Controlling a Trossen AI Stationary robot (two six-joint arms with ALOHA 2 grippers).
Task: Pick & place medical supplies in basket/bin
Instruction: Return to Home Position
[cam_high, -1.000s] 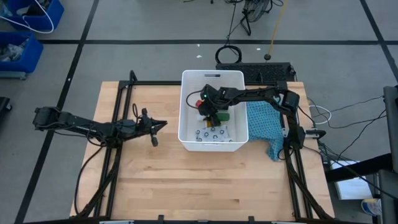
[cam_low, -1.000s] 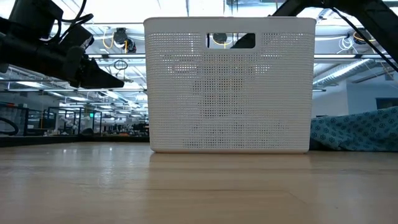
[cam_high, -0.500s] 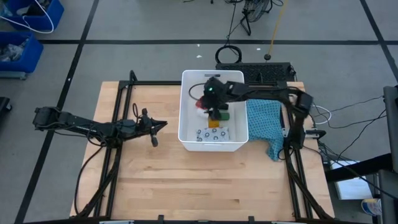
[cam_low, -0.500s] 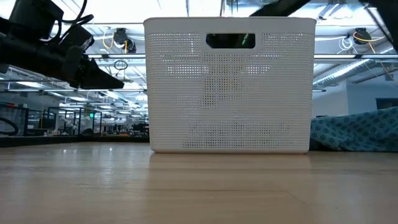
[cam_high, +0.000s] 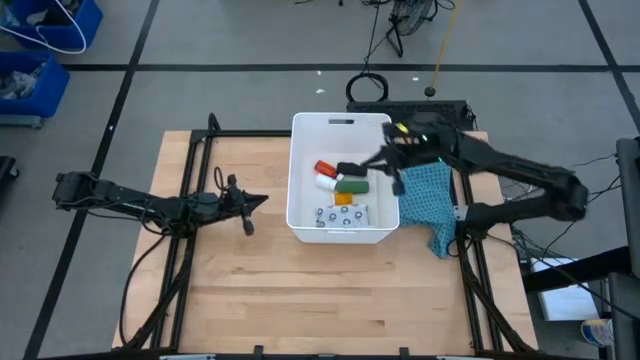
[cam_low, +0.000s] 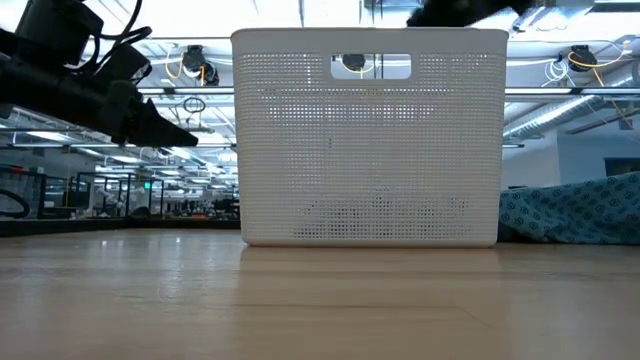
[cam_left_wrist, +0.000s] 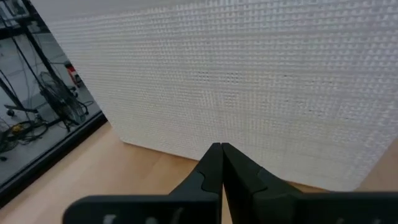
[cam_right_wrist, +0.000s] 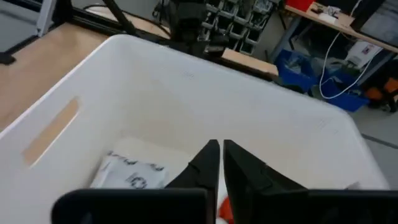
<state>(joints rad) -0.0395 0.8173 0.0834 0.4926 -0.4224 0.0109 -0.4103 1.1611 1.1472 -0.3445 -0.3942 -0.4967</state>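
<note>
While the medical supplies (cam_high: 352, 185) are lying inside the white bin (cam_high: 293, 180) on the surface (cam_high: 300, 290), the right gripper (cam_right_wrist: 216, 149) is hovering above them, fingers clenched on nothing. The left gripper (cam_left_wrist: 219, 152) is hovering beside the bin, fingers likewise clenched.

A robotics lab hall: taped grey floor (cam_high: 250, 40), blue storage bins (cam_high: 30, 75), overhead pipes (cam_low: 548, 110), loose cables (cam_high: 378, 40).
</note>
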